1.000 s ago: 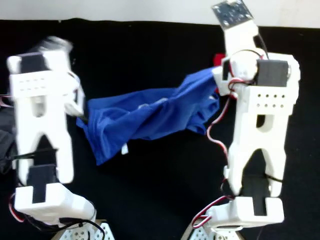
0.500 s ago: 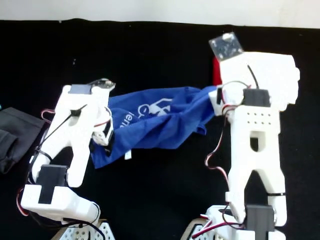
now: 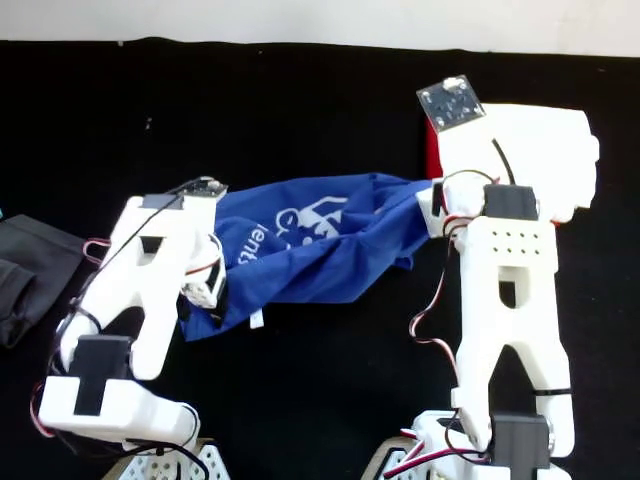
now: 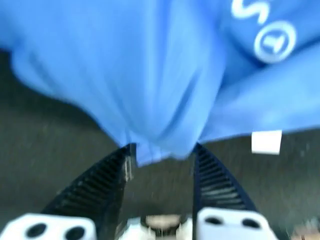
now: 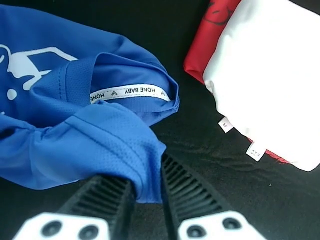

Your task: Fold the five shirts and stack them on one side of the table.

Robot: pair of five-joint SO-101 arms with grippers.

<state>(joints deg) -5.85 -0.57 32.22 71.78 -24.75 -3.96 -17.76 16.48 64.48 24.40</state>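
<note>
A blue shirt (image 3: 320,245) with white print hangs from my right gripper, its left end down on the black table (image 3: 300,100). My left gripper (image 3: 205,295) is open around its near-left end; in the left wrist view the gripper (image 4: 161,152) is part open around a bunched edge of the blue shirt (image 4: 150,75). My right gripper (image 3: 432,200) holds the far-right end. In the right wrist view that gripper (image 5: 145,182) pinches a fold of the blue shirt (image 5: 75,130) just below the collar label. A folded white shirt (image 5: 270,75) lies on a red shirt (image 5: 200,45) beyond the right gripper.
A dark folded garment (image 3: 25,270) lies at the table's left edge. A sliver of the red shirt (image 3: 432,150) shows behind the right arm. Bare black table lies in front between the two arm bases.
The left arm swung in from the left edge toward the middle, carrying nothing. The shirt turned so its white print faces up. The right arm came down a little.
</note>
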